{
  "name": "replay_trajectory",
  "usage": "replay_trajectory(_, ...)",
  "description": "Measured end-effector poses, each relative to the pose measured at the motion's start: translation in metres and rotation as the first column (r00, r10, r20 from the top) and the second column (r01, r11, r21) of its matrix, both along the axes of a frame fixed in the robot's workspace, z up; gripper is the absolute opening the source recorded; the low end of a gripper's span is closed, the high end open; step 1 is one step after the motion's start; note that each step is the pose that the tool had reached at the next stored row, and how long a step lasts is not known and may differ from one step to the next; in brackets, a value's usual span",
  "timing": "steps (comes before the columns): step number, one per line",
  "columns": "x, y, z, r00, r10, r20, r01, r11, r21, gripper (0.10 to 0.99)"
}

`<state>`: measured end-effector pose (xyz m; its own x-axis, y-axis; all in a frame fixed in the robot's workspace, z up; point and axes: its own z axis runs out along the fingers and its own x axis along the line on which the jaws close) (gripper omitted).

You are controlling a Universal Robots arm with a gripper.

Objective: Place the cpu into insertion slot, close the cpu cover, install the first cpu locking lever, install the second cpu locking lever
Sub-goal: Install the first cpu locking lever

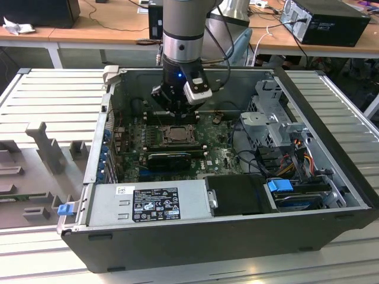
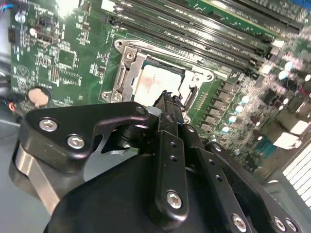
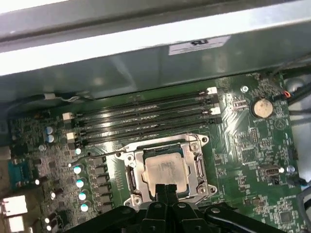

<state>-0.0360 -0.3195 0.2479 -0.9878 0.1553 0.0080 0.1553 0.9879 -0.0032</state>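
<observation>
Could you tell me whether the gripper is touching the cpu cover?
Cannot tell: in the first wrist view the gripper overlaps the edge of the cpu cover, hiding any gap.

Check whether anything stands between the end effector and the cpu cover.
Nothing visible does. In the first wrist view the end effector hovers at the edge of the cpu cover, which frames the cpu; no cable or part lies between them.

We see that the cpu has a pale, matt metal face. The cpu cover around it is bare silvery metal with a soft shine. The gripper looks matt black, with bright metal screws. The motherboard is glossy green, and the computer case is smooth, dark grey and matt.
</observation>
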Motion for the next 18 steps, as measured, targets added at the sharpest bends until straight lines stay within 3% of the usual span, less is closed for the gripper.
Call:
replay_trajectory(3, 0.0000, 0.0000, 0.0000, 0.9982, 0.060, 0.0000, -0.060, 0.9982, 0.000, 0.106)
replay_trajectory(6, 0.0000, 0.0000, 0.0014, 0.9972, 0.075, -0.0001, -0.075, 0.9972, 0.000, 0.106)
replay_trajectory(8, 0.0000, 0.0000, 0.0084, 0.9972, 0.075, 0.0000, -0.075, 0.9972, 0.000, 0.106)
replay_trajectory(11, 0.0000, 0.0000, 0.0084, 0.9968, 0.080, 0.0001, -0.080, 0.9968, 0.000, 0.106)
replay_trajectory(14, 0.0000, 0.0000, 0.0085, 0.9910, 0.134, 0.0000, -0.134, 0.9910, 0.000, 0.106)
replay_trajectory(18, 0.0000, 0.0000, 0.0085, 0.9734, 0.229, 0.0000, -0.229, 0.9734, 0.000, 0.106)
